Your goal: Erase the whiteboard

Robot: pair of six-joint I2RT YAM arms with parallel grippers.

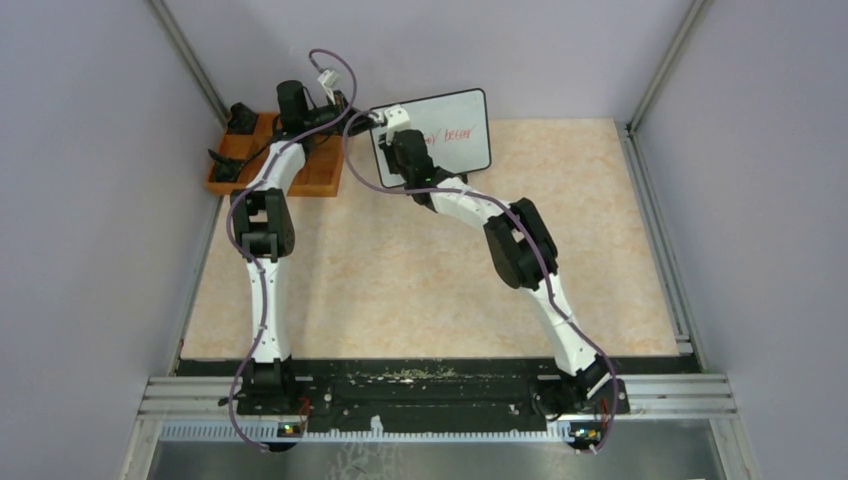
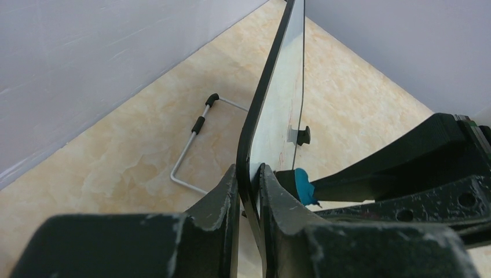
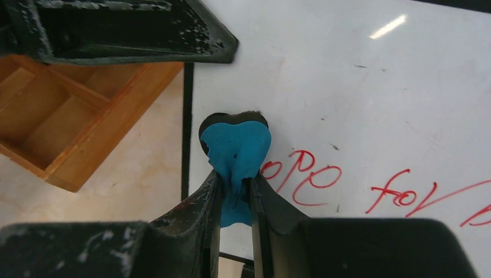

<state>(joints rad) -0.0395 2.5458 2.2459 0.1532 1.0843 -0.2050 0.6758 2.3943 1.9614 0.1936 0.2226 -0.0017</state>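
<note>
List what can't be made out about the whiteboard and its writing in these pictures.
- Top view: the red writing on the whiteboard is too small to read, and the right arm covers its start.
- Right wrist view: the writing runs off the right edge; the blue eraser in the right pincer may hide its first letter.
- Left wrist view: the board, clamped in the left pincer, shows edge-on, so its face is unreadable.

Small whiteboard (image 1: 455,112) with white face and thin black rounded frame, standing near upright and slightly tilted at the far edge of the table, left of centre. Red handwriting (image 3: 312,174) across the middle of the face, unerased. Bent wire stand (image 2: 194,136) behind, on the table.
</note>
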